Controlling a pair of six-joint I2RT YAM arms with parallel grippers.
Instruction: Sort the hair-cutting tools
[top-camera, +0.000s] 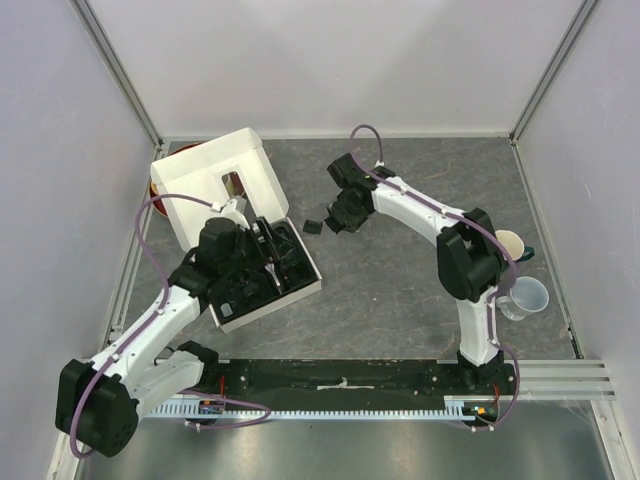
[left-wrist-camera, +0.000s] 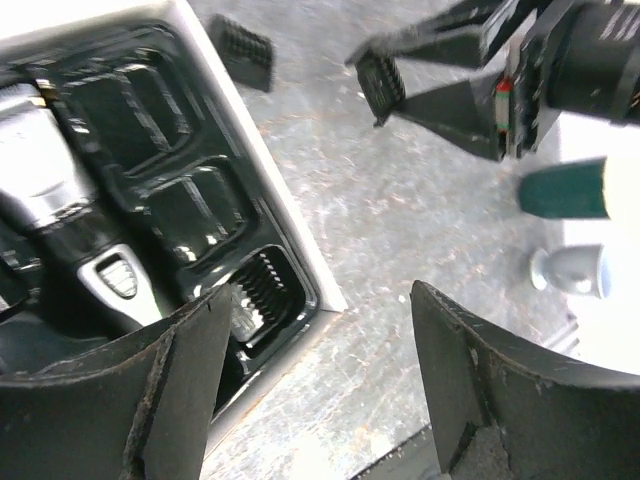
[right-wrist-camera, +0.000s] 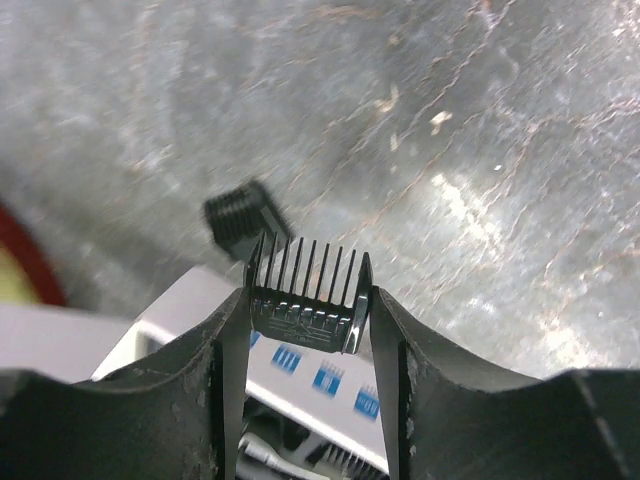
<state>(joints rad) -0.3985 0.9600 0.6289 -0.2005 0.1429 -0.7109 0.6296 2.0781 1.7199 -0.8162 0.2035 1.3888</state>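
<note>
**Comb guard in right gripper, tray off to its left**

Comb guard (right-wrist-camera: 308, 305) pinched end to end by right gripper (right-wrist-camera: 308, 320), long axis spanning the jaws, teeth pointing out past the fingertips. Apparently clear of table (top-camera: 400, 290). Second comb guard (top-camera: 313, 226) loose just beside, leftward. Beyond it black tray (left-wrist-camera: 190, 215), nearer left gripper (left-wrist-camera: 322, 295), spread and empty above it. Next move probably leftward into a free slot.

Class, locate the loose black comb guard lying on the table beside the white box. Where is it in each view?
Top external: loose comb guard at centre, between the white box and the right gripper.
Left wrist: loose comb guard at top edge, left of centre, beyond the box wall.
Right wrist: loose comb guard left of centre, above the held comb guard.
Shared landmark: the white box's edge.
</note>
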